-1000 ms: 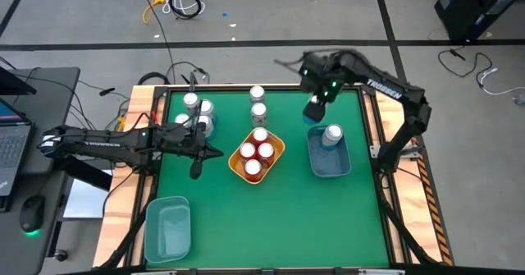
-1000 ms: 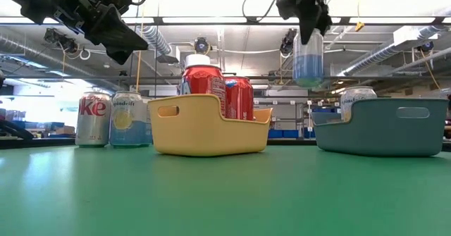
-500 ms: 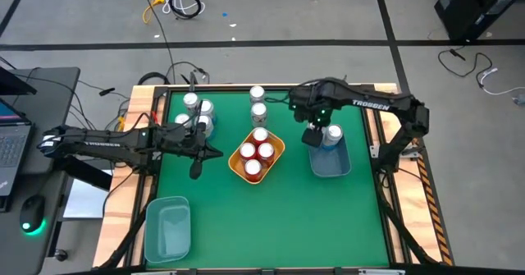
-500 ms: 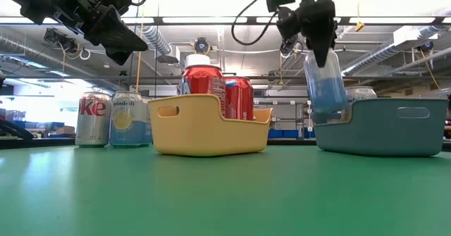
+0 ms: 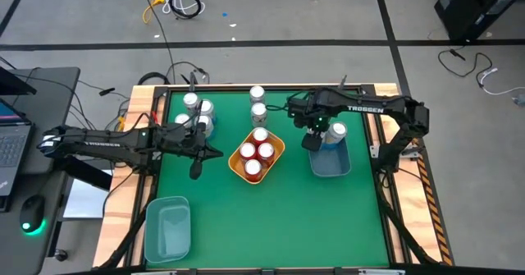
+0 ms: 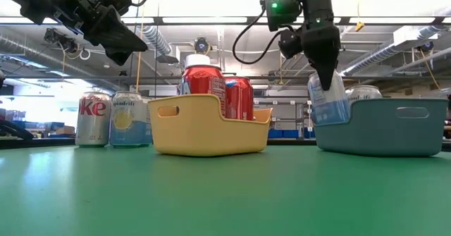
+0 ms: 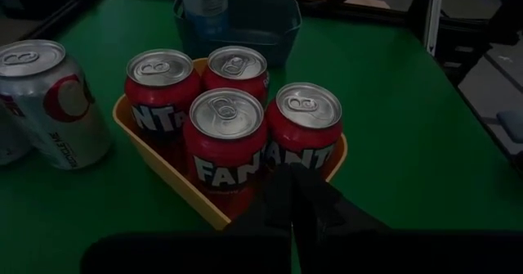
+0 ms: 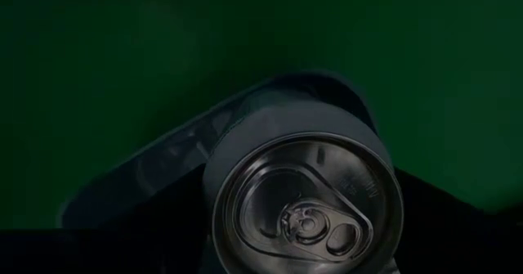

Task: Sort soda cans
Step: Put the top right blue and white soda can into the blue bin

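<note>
My right gripper [image 6: 328,72] is shut on a light blue soda can [image 6: 330,102] at the blue-grey bin [image 6: 394,132], near its left end [image 5: 315,137]. A second light blue can [image 5: 336,132] stands in that bin. The yellow bin [image 5: 274,152] holds several red cans [image 7: 225,135]. Silver and light blue cans [image 5: 197,112] stand on their bases at the far left, and two more [image 5: 258,103] stand beyond the yellow bin. My left gripper [image 7: 292,199] is shut and hovers just left of the yellow bin [image 5: 215,150]. My right gripper pinches the light blue can by its upper end [image 6: 318,87], coming nearly straight down from above. The can's silver top [image 8: 306,204] faces the wrist camera. The can is tilted, with its lower part behind the bin's wall [image 6: 338,134]; whether it rests on the bin's floor is hidden.
A second translucent blue-grey bin [image 5: 166,228] sits at the near left corner. Bare green mat [image 5: 271,226] lies along the near side. Wooden rails [image 5: 379,127] edge the table. A laptop and a mouse [image 5: 31,213] lie beyond the left edge.
My right gripper has carried the light blue can from above the far right of the table toward the near edge and down into the blue-grey bin. The can, which hung upright, is now tilted with its lower part inside the bin.
</note>
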Tool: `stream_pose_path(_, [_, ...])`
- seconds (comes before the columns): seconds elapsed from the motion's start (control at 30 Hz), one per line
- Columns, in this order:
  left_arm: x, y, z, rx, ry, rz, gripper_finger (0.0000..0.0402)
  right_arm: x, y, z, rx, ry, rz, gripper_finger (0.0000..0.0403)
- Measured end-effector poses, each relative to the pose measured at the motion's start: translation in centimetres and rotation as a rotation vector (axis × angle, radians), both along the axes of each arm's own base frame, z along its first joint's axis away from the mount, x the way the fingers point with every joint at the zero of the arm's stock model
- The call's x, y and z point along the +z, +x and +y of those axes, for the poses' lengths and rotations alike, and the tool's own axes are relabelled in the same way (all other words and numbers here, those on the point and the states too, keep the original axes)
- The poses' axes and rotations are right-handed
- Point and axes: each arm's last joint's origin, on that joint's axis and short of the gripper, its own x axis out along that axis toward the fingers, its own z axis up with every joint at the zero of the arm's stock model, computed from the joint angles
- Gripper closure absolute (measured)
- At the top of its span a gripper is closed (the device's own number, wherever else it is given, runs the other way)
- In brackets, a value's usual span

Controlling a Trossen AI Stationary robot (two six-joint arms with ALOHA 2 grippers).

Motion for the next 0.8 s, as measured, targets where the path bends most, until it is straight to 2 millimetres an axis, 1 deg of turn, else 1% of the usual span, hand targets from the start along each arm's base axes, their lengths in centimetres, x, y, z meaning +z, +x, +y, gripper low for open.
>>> stream_pose_path(0.27, [0.0, 0.0, 0.0, 0.000, 0.000, 0.000, 0.0401, -0.3, 0.3, 0.5, 0.010, -0.026, -0.005, 0.0115])
stream_pose_path(0.47, [0.0, 0.0, 0.0, 0.000, -0.001, 0.000, 0.0401, -0.1, 0.4, 1.4, 0.036, -0.032, -0.018, 0.0115])
stream_pose_path(0.63, [0.0, 0.0, 0.0, 0.000, -0.001, 0.002, 0.0401, 1.3, -0.4, 2.1, 0.009, -0.031, -0.060, 0.0115])
stream_pose_path(0.8, [0.0, 0.0, 0.0, 0.000, -0.001, 0.002, 0.0401, 3.2, -1.7, 2.8, -0.045, -0.037, -0.123, 0.0115])
